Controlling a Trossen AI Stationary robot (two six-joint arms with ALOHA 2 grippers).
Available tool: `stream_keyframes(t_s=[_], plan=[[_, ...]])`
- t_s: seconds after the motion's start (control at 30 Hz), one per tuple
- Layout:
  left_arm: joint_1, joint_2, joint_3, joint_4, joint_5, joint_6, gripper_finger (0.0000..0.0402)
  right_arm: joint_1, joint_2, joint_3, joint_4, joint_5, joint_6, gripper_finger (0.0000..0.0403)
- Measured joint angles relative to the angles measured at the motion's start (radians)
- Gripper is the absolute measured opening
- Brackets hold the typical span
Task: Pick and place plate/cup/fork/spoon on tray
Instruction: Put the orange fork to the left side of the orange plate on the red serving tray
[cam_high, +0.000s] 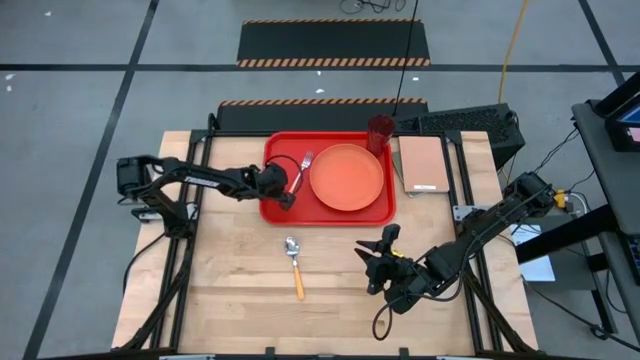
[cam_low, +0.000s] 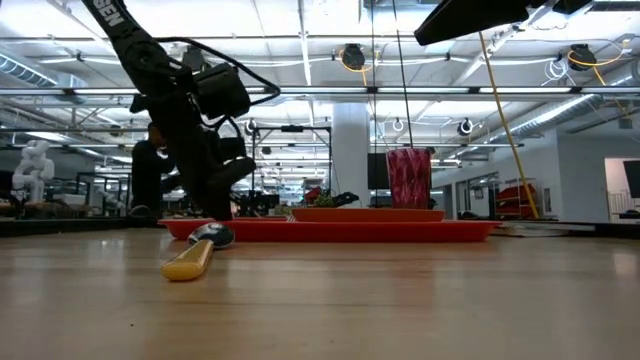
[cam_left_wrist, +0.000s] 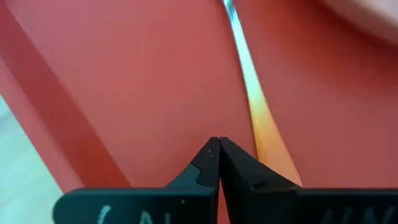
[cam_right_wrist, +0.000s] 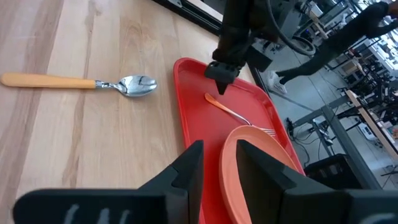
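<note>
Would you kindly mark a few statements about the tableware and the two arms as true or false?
1. The spoon lies on the bare table, off the tray. True.
2. The plate sits on the table beside the tray. False: it is on the tray.
3. The fork is on the tray, left of the plate in the high view. True.
4. The left gripper holds the fork. False: its jaws are shut on nothing, by the handle end.
5. The cup stands at a far corner of the tray. True.
6. The right gripper holds the spoon. False: its jaws are open and empty.
</note>
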Motion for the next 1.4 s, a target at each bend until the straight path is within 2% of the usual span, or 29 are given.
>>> stream_keyframes(t_s=[0.43,0.77,0.9,1.23,1.4], plan=[[-0.066,-0.001,0.000,-0.043,0.006,0.047,0.0007,0.000,0.000,0.000,0.003,0.001,0.000,0.0086],[-0.117,-0.001,0.000,-0.044,-0.016,0.052,0.0007,0.000,0.000,0.000,0.003,0.001,0.000,0.0086],[-0.117,-0.001,0.000,-0.052,-0.059,0.071,0.0008,0.000,0.000,0.000,0.003,0.001,0.000,0.0086],[-0.115,0.036,0.000,-0.024,-0.082,0.148,0.0006,0.000,0.000,0.000,0.007,0.001,-0.008,0.0086],[-0.120,0.080,0.002,0.063,-0.072,0.155,0.0006,0.000,0.000,0.000,0.017,0.002,-0.015,0.0086]])
